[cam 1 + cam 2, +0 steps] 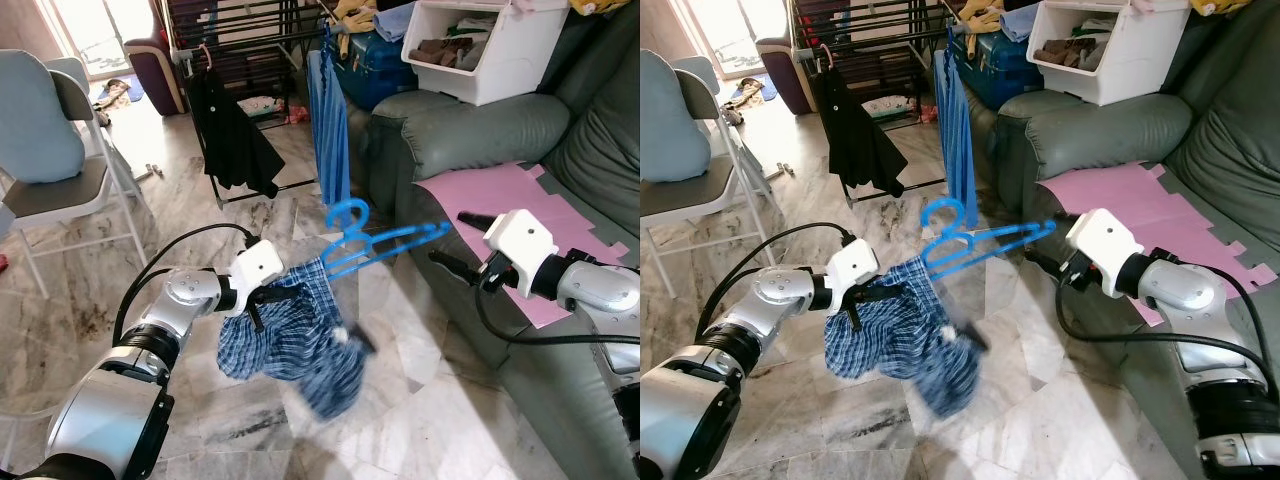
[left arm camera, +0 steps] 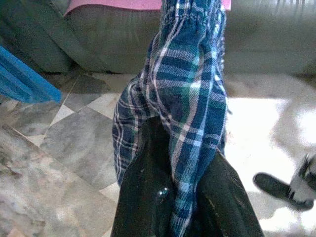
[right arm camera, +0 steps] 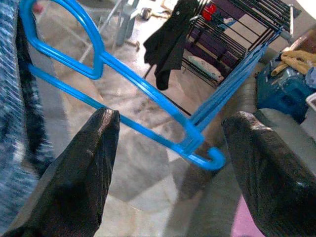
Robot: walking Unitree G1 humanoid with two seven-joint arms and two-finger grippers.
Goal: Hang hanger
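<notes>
1. Hanging in mid-air above a marble floor (image 1: pixel 430 420), a blue plastic hanger (image 1: pixel 375 243) sits tilted between the robot's two arms, its hook end raised toward the left and its far tip pointing at the right arm.
2. Blue plaid shorts (image 1: pixel 300 335) droop from the left gripper, bunched and partly blurred.
3. The left gripper (image 2: pixel 183 197) is clamped tight on a fold of the plaid shorts; the wrist view shows the cloth squeezed between its two black fingers (image 2: pixel 148 187).
4. The right gripper (image 3: pixel 170 148) stands with its jaws wide apart, one finger on each side of the hanger's end. The hanger's bars pass between them without touching either finger in the wrist view.
5. From the head views, the right gripper (image 1: pixel 1045 250) reaches from a grey-green sofa (image 1: pixel 470 130) side toward the hanger's tip.
6. A pink sheet (image 1: pixel 520 205) lies on the sofa seat, behind the right arm.
7. A black drying rack (image 1: pixel 250 40) stands farther back, with a black garment (image 1: pixel 232 135) and a bunch of blue hangers (image 1: pixel 330 120) hanging from it.
8. A white bin (image 1: pixel 490 50) of clothes rests on the sofa arm, and a grey chair (image 1: pixel 50 160) stands at the left.
</notes>
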